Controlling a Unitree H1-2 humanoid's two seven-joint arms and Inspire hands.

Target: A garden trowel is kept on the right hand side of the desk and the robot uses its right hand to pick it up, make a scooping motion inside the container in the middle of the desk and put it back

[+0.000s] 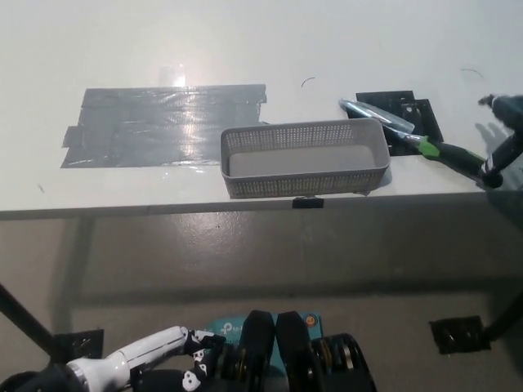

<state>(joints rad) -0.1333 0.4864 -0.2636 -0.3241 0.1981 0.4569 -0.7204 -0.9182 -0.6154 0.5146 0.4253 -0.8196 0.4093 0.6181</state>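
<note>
Right hand (505,137): right edge, fingers apart, beside the trowel (425,144) handle.
Left hand (155,349): lower left, idle, grip unclear.
Advice: move slowly, do not knock the handle.

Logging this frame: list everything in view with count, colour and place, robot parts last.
desk: one, white, fills the upper picture
tape patch: one, grey, on the desk left of centre
container: one, grey mesh, middle of the desk by its front edge
garden trowel: one, silver blade with a green and black handle, lying on the desk right of the container
black patches: seemingly two, overlapping, under the trowel's blade
floor tape: two black pieces, lower right and lower left
left hand: white, resting at the lower left, below the desk
right hand: black, at the right edge by the trowel's handle end
</note>
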